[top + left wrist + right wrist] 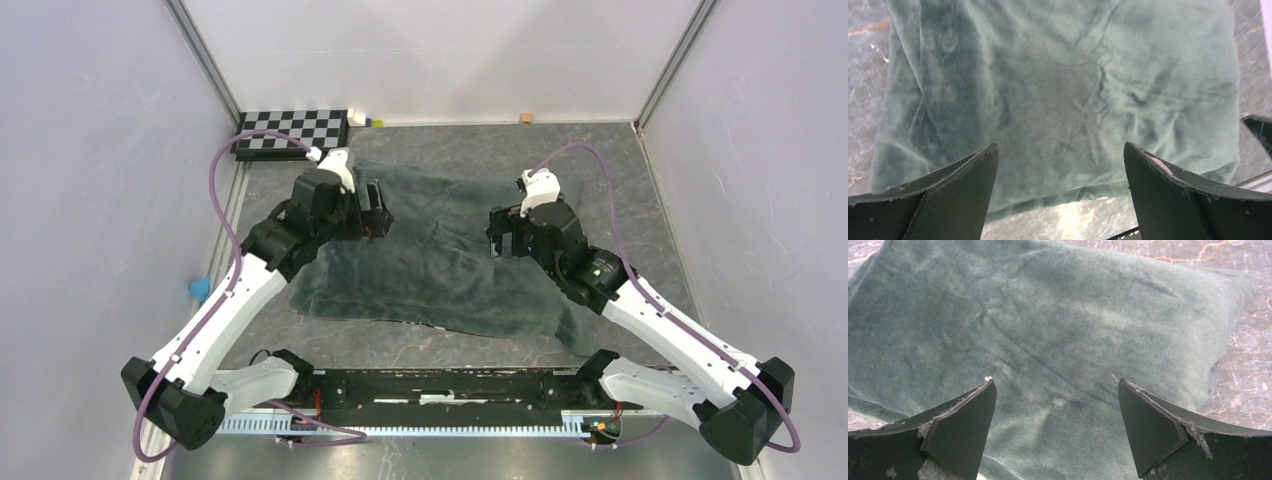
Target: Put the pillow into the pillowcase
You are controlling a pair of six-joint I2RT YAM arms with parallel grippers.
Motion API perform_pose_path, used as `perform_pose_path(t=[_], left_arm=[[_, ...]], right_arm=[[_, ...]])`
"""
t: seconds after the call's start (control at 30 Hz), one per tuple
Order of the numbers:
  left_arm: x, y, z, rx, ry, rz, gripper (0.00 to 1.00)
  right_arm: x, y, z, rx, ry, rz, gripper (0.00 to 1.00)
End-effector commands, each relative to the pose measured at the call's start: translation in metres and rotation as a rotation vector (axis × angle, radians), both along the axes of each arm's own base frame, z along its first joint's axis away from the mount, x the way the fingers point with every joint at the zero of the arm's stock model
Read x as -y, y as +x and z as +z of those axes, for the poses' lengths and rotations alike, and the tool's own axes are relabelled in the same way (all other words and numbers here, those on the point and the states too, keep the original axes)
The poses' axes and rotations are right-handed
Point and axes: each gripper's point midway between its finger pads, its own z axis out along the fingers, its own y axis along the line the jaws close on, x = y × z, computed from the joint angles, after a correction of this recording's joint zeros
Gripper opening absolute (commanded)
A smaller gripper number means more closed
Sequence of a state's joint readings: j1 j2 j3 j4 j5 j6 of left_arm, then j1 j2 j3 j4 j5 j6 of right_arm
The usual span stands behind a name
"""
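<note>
The dark marbled worktop point(620, 170) fills the floor of the white-walled cell, and the pillowcase point(440, 260) lies across its middle with the plain grey-green plush face up, creased and rumpled, its long side running from 9 to 3 o'clock. In the right wrist view its far corner looks plump and rounded (what fills it is hidden, and the pillow itself shows nowhere). The left arm point(225, 310) reaches in from 7 o'clock and the right arm point(660, 320) from 5 o'clock, each trailing a purple cable point(215, 190). The left gripper point(378, 215) sits over the pillowcase's 10 o'clock part, pointing toward 3 o'clock; its fingers point(963, 180) are spread wide and grasp nothing, only plush showing between them. The right gripper point(497, 232) sits over the 2 o'clock part, pointing toward 9 o'clock, and its fingers point(1153, 430) are likewise parted and empty, with bits of lint clinging to them. Neither pair of tips touches the cloth. A checkerboard point(290, 130) lies at the worktop's 11 o'clock corner, close beside the pillowcase, and a small tan block point(526, 117) rests at the far edge near 12 o'clock.
</note>
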State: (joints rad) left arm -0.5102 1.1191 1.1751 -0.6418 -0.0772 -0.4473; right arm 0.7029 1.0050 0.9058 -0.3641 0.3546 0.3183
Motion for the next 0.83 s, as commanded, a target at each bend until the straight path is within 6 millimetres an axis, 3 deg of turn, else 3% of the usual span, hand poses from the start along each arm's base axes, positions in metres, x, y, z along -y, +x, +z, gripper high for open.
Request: perform_pose_path(t=[0.0, 0.33, 0.8], left_arm=[[-0.010, -0.009, 0.010, 0.104, 0.014, -0.032, 1.00], [-0.011, -0.009, -0.019, 0.046, 0.014, 0.001, 1.00], [-0.017, -0.010, -0.020, 0.081, 0.014, 0.024, 1.00]], right_arm=[[-0.003, -0.001, 0.002, 0.032, 0.054, 0.004, 0.98], [-0.004, 0.000, -0.015, -0.003, 0.039, -0.004, 0.98], [0.002, -0.006, -0.022, -0.020, 0.035, -0.014, 0.98]])
